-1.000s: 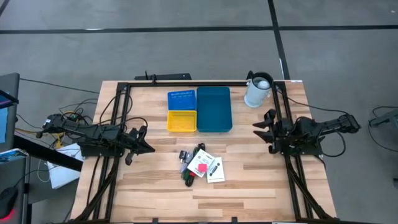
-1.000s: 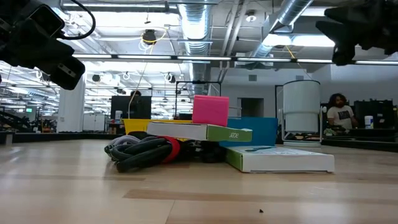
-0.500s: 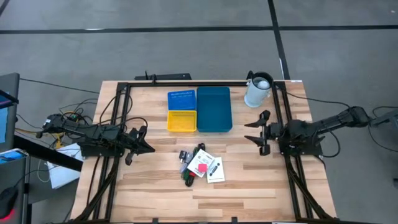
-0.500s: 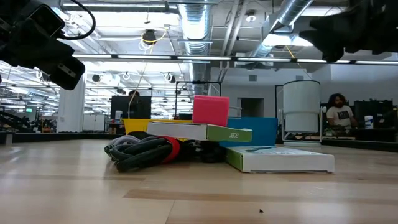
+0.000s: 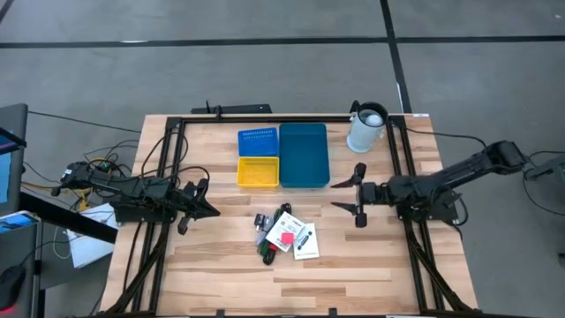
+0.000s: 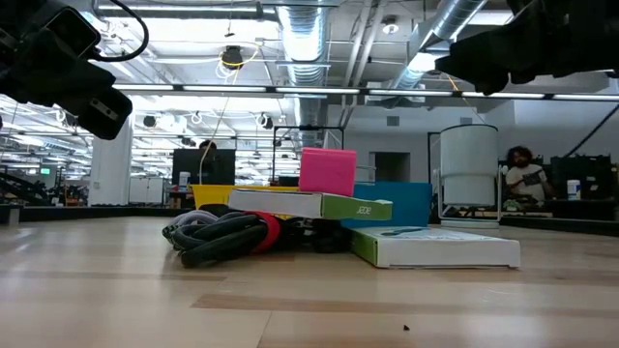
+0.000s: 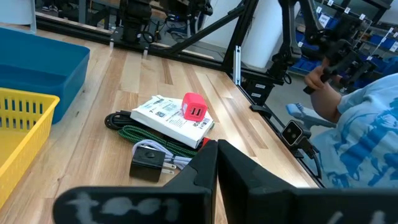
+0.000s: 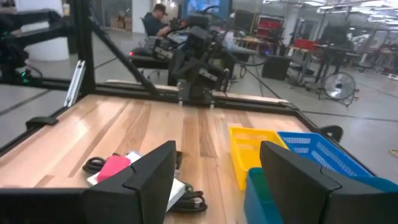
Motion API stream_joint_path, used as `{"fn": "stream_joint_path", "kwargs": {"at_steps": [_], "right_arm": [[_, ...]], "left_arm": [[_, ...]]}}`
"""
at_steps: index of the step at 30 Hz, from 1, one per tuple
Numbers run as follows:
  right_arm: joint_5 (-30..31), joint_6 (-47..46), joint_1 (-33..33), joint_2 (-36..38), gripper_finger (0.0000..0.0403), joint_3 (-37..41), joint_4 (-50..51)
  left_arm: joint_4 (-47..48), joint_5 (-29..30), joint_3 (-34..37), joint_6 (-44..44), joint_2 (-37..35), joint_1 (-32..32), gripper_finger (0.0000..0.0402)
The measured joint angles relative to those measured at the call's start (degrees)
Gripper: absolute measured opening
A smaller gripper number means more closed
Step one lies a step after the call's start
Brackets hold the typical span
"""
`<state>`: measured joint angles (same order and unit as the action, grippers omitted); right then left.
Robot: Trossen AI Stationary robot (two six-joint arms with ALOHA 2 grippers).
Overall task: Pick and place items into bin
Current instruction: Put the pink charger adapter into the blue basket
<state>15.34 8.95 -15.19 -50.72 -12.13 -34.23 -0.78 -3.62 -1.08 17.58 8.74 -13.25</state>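
Note:
The items lie in a small pile [image 5: 284, 235] on the wooden table, near its middle. A red-pink piece [image 7: 194, 107] sits on a white printed card [image 7: 168, 115]. Green and dark cables [image 7: 146, 135] and a black adapter [image 7: 147, 167] lie beside it. A second white packet [image 6: 435, 246] lies flat on the table. Behind the pile stand a teal bin [image 5: 304, 155], a yellow basket [image 5: 258, 171] and a blue basket [image 5: 258, 140]. My right gripper [image 5: 346, 194] hangs open above the table, right of the pile. My left gripper [image 5: 199, 203] waits shut at the left.
A white jug [image 5: 366, 129] stands at the far right corner. Black frame rails [image 5: 402, 168] run along the table's sides and far edge. A person [image 7: 354, 124] sits beyond the table's near edge. Bare wood lies between the pile and each gripper.
My right gripper has reached out from the table's right edge toward the middle, closing on the pile from the right while staying above the table. Its fingers now stand wider apart. The pile and my left arm have kept still.

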Motion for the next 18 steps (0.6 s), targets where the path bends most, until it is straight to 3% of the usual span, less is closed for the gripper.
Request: {"fn": "stream_joint_path", "kwargs": {"at_steps": [13, 18], "right_arm": [[3.1, -1.2, -6.8, -18.0, 0.0231, -1.9, -16.0], [7.5, -2.9, -8.6, -25.4, 0.0231, -1.9, -21.3]], "left_arm": [[0.0, 0.0, 0.0, 0.0, 0.0, 0.0, 0.0000], [0.0, 0.0, 0.0, 0.0, 0.0, 0.0, 0.0000]]}}
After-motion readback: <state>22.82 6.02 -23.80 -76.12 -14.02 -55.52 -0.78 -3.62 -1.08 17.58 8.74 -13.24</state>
